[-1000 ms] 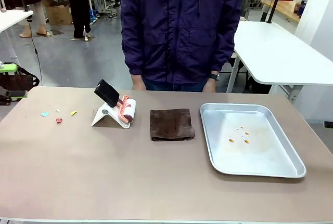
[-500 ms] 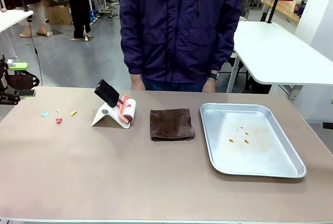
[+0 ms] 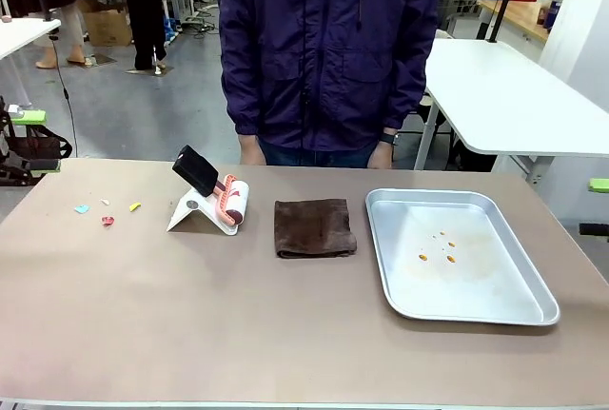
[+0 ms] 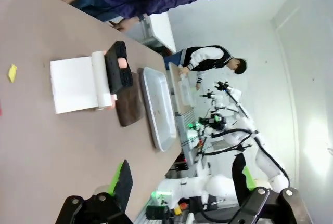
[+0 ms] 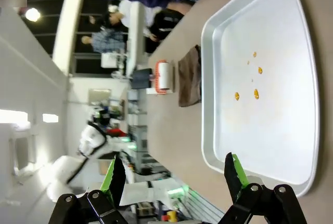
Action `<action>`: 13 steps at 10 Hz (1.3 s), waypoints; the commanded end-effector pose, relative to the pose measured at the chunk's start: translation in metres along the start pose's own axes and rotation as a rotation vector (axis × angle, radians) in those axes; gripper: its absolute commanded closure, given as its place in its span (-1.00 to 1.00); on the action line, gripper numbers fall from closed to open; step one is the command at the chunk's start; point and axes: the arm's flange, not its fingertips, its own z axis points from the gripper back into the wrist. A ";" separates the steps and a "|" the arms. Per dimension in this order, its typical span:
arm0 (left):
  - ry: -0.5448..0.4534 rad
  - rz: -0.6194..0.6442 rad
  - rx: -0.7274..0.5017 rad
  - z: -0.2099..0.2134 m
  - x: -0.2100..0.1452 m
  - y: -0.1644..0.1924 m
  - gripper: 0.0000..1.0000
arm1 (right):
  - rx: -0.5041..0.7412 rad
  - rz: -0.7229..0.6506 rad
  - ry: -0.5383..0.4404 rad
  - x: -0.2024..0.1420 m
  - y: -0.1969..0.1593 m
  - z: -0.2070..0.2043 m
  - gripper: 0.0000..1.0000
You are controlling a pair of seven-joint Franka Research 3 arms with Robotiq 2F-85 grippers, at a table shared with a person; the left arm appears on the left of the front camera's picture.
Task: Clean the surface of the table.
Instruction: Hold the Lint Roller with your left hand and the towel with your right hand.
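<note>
The table [image 3: 238,334] spanned the whole near field, its taupe top bare along the near edge. On its far-left portion lay a few small paper scraps [image 3: 107,212] in blue, red, yellow and white, close together. To their right stood a lint roller [image 3: 228,203], black handle tilted up and to the left, resting on a white stand [image 3: 188,212]. A folded brown cloth [image 3: 315,227] lay flat near the table's centre, apart from the roller and just left of the silver tray [image 3: 540,288]. The tray occupied the right portion of the table and held several orange specks [image 3: 438,248] in its middle. A person [image 3: 328,48] in a dark purple jacket stood at the far edge, arms down, both hands just behind the table edge. The left gripper [image 4: 182,180] sat off the table's left end, fingers spread wide with nothing between them. The right gripper [image 5: 174,177] was likewise spread and empty, positioned beside the tray's right rim and looking along the table.
</note>
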 end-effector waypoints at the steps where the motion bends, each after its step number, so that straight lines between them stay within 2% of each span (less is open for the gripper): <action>1: 0.091 -0.062 0.095 -0.007 0.023 -0.018 -1.00 | -0.157 0.075 0.092 0.012 0.050 -0.049 -1.00; 4: 0.222 -0.075 0.208 -0.047 0.053 -0.039 -1.00 | -0.194 0.187 0.214 0.026 0.103 -0.119 -1.00; 5: 0.244 -0.054 0.268 -0.063 0.061 -0.046 -1.00 | -0.244 0.191 0.226 0.028 0.122 -0.146 -1.00; 7: 0.308 -0.026 0.343 -0.095 0.073 -0.054 -1.00 | -0.266 0.150 0.267 0.023 0.156 -0.213 -1.00; 8: 0.321 -0.017 0.375 -0.113 0.074 -0.055 -1.00 | -0.297 0.123 0.240 0.015 0.167 -0.250 -1.00; 9: 0.348 -0.019 0.373 -0.128 0.075 -0.055 -1.00 | -0.293 0.064 0.242 0.006 0.174 -0.281 -1.00; 10: 0.338 0.000 0.432 -0.138 0.076 -0.051 -1.00 | -0.365 0.076 0.256 -0.003 0.172 -0.310 -1.00; 11: 0.338 0.023 0.474 -0.148 0.078 -0.046 -1.00 | -0.387 0.080 0.282 -0.012 0.169 -0.335 -1.00; 13: 0.309 0.033 0.517 -0.171 0.071 -0.036 -1.00 | -0.388 0.109 0.317 -0.029 0.164 -0.360 -1.00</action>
